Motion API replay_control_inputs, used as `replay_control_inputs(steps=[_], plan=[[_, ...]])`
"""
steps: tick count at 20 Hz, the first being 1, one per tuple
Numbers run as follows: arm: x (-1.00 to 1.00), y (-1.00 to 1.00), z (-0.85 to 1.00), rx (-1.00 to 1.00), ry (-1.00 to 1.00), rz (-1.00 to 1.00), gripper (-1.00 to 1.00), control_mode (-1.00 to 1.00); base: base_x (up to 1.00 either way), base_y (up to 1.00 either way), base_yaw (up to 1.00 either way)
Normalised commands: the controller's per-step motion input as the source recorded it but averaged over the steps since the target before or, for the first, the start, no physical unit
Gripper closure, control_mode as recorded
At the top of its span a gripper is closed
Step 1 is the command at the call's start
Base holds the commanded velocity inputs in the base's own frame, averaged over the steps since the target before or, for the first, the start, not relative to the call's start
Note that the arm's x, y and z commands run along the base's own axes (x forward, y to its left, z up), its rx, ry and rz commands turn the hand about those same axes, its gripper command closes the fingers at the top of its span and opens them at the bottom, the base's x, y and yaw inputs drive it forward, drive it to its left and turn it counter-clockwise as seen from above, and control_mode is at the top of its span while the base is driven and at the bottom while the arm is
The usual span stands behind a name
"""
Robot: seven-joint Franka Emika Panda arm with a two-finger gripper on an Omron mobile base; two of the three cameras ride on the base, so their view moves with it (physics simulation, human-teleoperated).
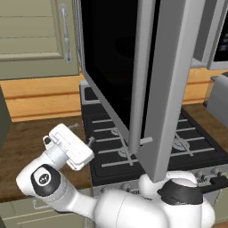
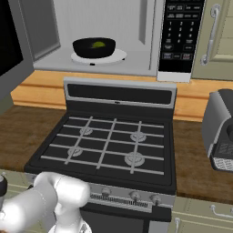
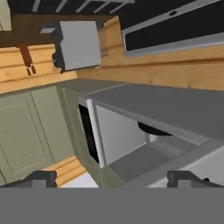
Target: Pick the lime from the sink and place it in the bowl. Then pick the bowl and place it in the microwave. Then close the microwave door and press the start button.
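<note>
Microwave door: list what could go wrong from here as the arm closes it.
1. The microwave door stands wide open, swung out over the gas stove; the gripper sits off its edge, so a push could slip past it.
2. A hard swing might jolt the bowl holding the lime on its white plate.
3. The start button on the keypad is small; a press may hit a neighbouring key.

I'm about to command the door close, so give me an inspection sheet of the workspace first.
Surface: wooden counter either side of the black gas stove.
Job's things: lime in the bowl, on the turntable inside the microwave; microwave door open.
Clutter: grey coffee machine right of the stove.
Claw: open, holding nothing.
Cables: nothing seen.
Surroundings: green cabinets, keypad.
</note>
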Motion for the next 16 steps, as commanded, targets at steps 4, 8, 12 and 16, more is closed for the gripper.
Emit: replay_control_inputs(steps=[4, 8, 12, 16], plan=[[-0.51, 0.0, 0.53, 0.03, -0.3, -0.09, -1.0, -1.0, 0.0, 0.0, 0.0], [-0.62, 0.0, 0.56, 0.04, -0.33, -0.07, -1.0, -1.0, 0.0, 0.0, 0.0], [-0.56, -0.19, 0.56, 0.07, -0.29, -0.05, -1.0, -1.0, 0.0, 0.0, 0.0], [-0.31, -0.38, 0.46, 0.09, -0.23, 0.0, -1.0, -1.0, 0.0, 0.0, 0.0]])
